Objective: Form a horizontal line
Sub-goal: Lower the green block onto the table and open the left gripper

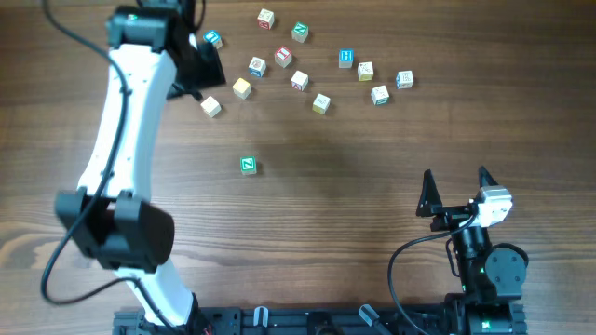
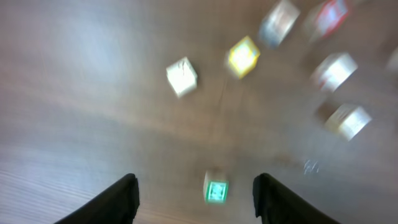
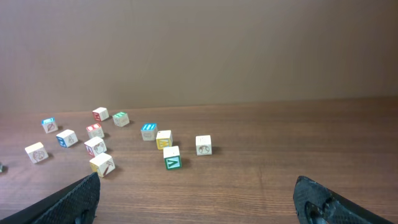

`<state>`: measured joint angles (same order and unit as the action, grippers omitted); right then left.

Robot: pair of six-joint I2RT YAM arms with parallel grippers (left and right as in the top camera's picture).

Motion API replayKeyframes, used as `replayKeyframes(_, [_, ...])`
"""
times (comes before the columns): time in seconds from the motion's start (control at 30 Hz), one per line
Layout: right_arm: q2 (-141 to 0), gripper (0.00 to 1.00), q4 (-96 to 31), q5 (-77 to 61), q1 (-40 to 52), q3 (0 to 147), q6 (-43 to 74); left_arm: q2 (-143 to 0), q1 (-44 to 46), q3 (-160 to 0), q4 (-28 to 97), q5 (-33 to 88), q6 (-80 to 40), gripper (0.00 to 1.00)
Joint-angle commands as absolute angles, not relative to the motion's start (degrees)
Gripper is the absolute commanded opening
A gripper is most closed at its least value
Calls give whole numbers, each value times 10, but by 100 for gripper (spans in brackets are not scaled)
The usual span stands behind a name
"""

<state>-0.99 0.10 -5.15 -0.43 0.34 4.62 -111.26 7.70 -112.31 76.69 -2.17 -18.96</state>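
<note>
Small wooden cubes (image 1: 299, 80), square-edged, with printed faces of cream, yellow, blue, red and green, lie loose across the far side of the grainy brown table (image 1: 372, 186), not yet in a row. One green-faced cube (image 1: 248, 166) sits alone, nearer. The left gripper (image 2: 196, 183) hangs at the scatter's left end, its black fingers spread and holding nothing. The right gripper (image 1: 456, 177) gapes empty at the near right.

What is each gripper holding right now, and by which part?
Nothing. The left gripper and the right gripper both stand open and empty.
</note>
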Motion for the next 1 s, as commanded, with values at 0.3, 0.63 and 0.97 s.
replayKeyframes(0.3, [-5, 100, 4, -59, -2, 3, 41, -1151, 139, -837, 630, 83, -168, 95])
replayKeyframes(0.63, [-5, 100, 4, -59, -2, 3, 41, -1151, 178, -776, 569, 17, -170, 89])
replayKeyframes(0.97, [-5, 100, 4, -59, -2, 3, 41, -1151, 178, -776, 544, 16, -169, 42])
